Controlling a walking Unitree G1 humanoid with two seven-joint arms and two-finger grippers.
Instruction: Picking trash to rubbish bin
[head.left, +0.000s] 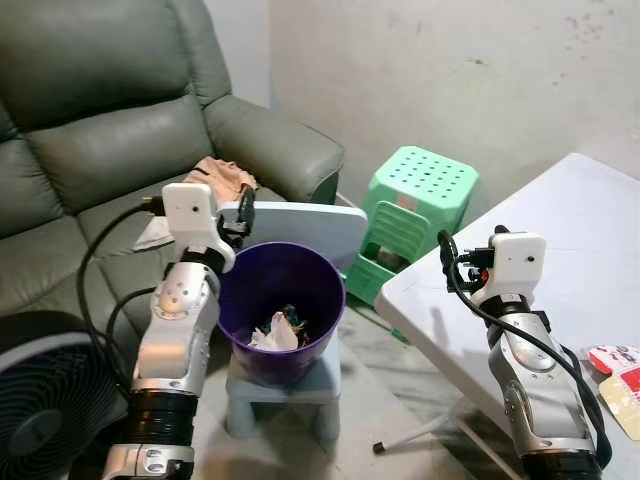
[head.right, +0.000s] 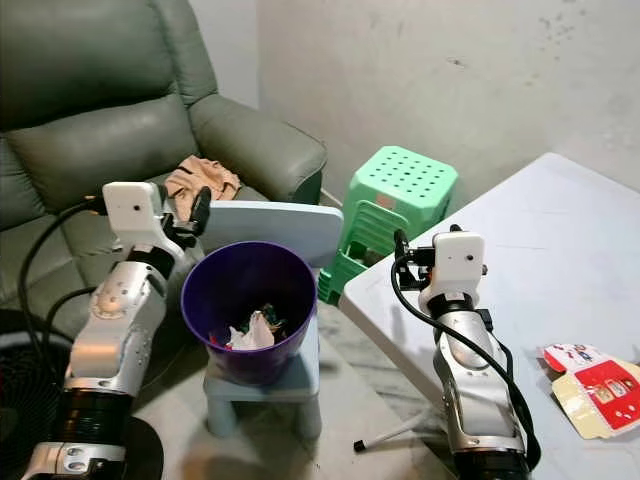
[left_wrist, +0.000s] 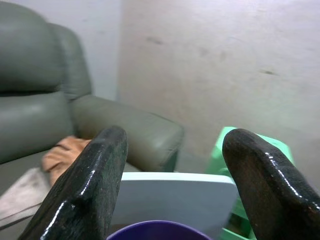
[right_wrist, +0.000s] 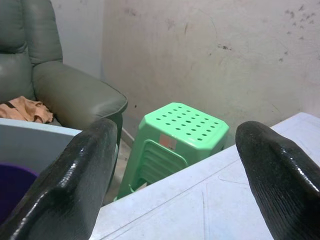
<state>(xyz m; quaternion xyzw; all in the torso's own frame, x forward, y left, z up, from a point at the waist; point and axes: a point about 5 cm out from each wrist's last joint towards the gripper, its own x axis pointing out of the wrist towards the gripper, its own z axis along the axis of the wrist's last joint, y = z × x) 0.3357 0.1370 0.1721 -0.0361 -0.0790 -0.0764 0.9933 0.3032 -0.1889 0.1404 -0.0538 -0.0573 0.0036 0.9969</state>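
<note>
Bin (head.left: 300, 275): you see smooth purple plastic
Sofa (head.left: 90, 130): matt grey leather look
End effector fingers (left_wrist: 85, 190): glossy black

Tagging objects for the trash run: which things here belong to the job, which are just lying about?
Job:
purple bin, trash already inside
red and white carton on white table
left gripper, open
right gripper, open

Lying about:
green stools
sofa
orange cloth
fan
</note>
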